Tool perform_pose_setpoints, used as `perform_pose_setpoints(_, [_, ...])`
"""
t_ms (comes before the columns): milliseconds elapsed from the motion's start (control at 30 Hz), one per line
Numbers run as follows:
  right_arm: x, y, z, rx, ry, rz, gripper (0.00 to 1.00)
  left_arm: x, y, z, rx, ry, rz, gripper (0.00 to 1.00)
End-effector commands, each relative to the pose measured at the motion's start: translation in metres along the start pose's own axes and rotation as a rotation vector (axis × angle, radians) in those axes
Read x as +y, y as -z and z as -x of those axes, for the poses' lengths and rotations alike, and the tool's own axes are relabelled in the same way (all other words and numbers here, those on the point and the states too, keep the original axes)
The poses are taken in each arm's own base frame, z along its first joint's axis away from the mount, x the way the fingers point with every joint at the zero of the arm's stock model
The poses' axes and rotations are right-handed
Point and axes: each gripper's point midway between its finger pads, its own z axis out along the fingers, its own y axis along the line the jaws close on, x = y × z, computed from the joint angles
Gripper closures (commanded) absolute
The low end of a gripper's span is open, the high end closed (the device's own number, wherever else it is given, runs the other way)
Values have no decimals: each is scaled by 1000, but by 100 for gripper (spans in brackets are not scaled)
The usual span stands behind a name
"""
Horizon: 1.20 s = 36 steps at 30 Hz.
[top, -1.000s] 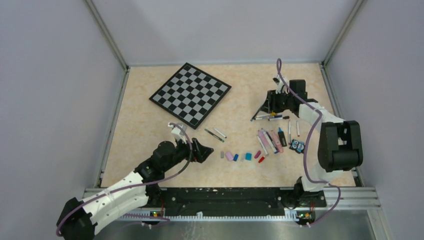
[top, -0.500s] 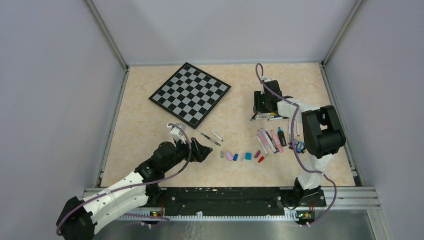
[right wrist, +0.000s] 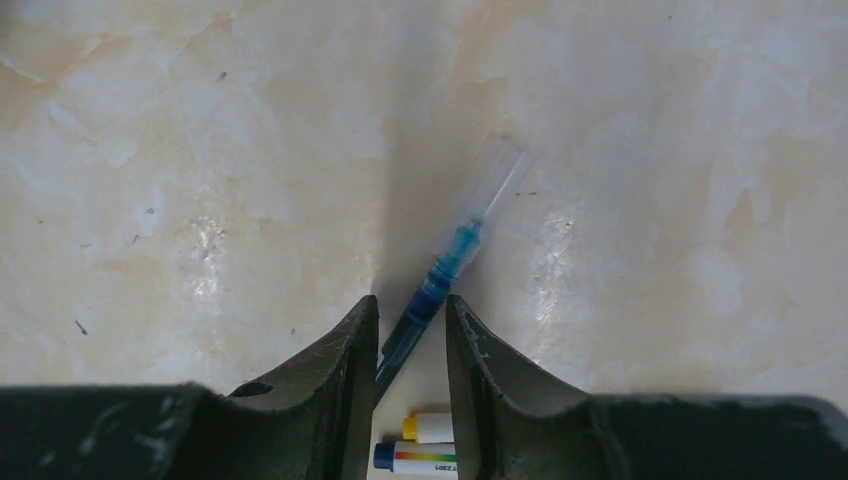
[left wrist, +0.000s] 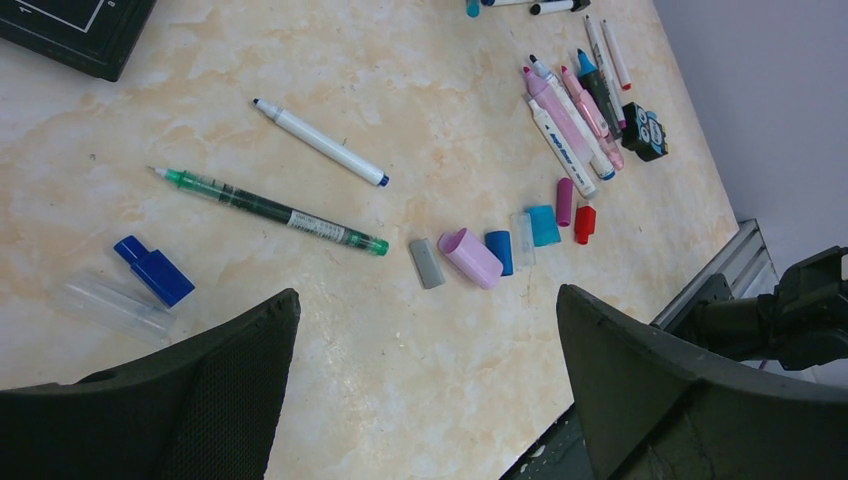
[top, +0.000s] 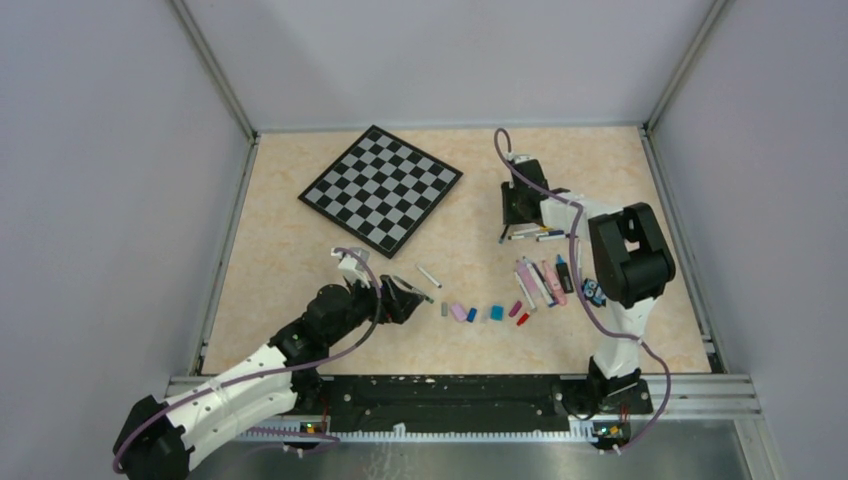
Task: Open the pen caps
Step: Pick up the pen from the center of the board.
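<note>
My right gripper (right wrist: 412, 300) points down at the far table. Its jaws stand narrowly apart astride a blue pen (right wrist: 455, 255) whose clear cap (right wrist: 495, 175) is on; the pen lies on the table. Two white pens with a yellow cap (right wrist: 411, 427) and a blue cap (right wrist: 383, 457) lie just behind the fingers. My left gripper (left wrist: 425, 292) is wide open and empty, low over bare table. Ahead of it lie an uncapped green pen (left wrist: 265, 207), a white pen (left wrist: 320, 143), a loose blue cap (left wrist: 153, 270) and a row of loose caps: grey (left wrist: 427, 263), pink (left wrist: 470, 257), blue (left wrist: 498, 252), teal (left wrist: 543, 224), red (left wrist: 585, 222).
A checkered board (top: 380, 188) lies at the far left. A bunch of pink highlighters and pens (top: 540, 280) lies right of centre, with a small black-and-blue owl-like figure (top: 597, 292) beside it. More capped pens (top: 545, 235) lie by my right gripper (top: 512, 222). Grey walls enclose the table.
My right arm has swung left and its gripper now stands over the blue pen. The green and white pens have shifted slightly towards my left gripper, which has hardly moved.
</note>
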Motion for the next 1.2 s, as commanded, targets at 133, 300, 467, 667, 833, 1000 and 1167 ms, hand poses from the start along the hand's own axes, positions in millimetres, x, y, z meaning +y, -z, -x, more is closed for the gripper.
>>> perform_pose_setpoints(133, [54,-3,-24,71,148,142,81,2,1,7,-35,3,12,1])
perform_pose_setpoints(300, [83,2,-39,104,219,232,85,4,3,8,-42,3,24,1])
perform_pose_setpoints(467, [91,6,-46,136,255,265,75,8,4,7,-42,5,38,1])
perform_pose_setpoints(667, [91,14,-53,165,300,297,70,18,3,3,-20,30,103,1])
perform_pose_setpoints(833, [95,26,-55,181,335,346,68,22,0,-1,20,47,148,1])
perform_pose_setpoints(1000, [92,34,-61,194,373,356,66,23,-4,-5,49,54,162,1])
perform_pose_setpoints(1167, [85,37,-71,228,397,346,66,23,-4,-5,46,66,169,1])
